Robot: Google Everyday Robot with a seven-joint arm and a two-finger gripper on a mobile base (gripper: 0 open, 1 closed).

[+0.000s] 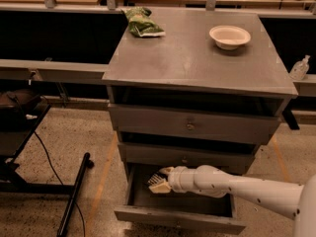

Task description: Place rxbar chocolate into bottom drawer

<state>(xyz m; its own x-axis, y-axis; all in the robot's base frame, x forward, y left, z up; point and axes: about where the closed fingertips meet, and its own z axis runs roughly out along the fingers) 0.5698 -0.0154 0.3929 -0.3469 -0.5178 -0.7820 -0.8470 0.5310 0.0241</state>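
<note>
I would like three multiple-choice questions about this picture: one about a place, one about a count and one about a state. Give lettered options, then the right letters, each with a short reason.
1. Where is the gripper?
A. on the floor
B. over the left part of the inside of the bottom drawer
C. at the top drawer's knob

2. How many things lie on the cabinet top?
A. one
B. two
C. four

3. What is the state of the bottom drawer?
A. pulled out
B. shut
C. taken off and set aside

Answers:
1 B: the white arm reaches in from the right and ends above the drawer's left side.
2 B: only the green snack bag and the white bowl lie there.
3 A: its front stands forward and its inside shows.
</note>
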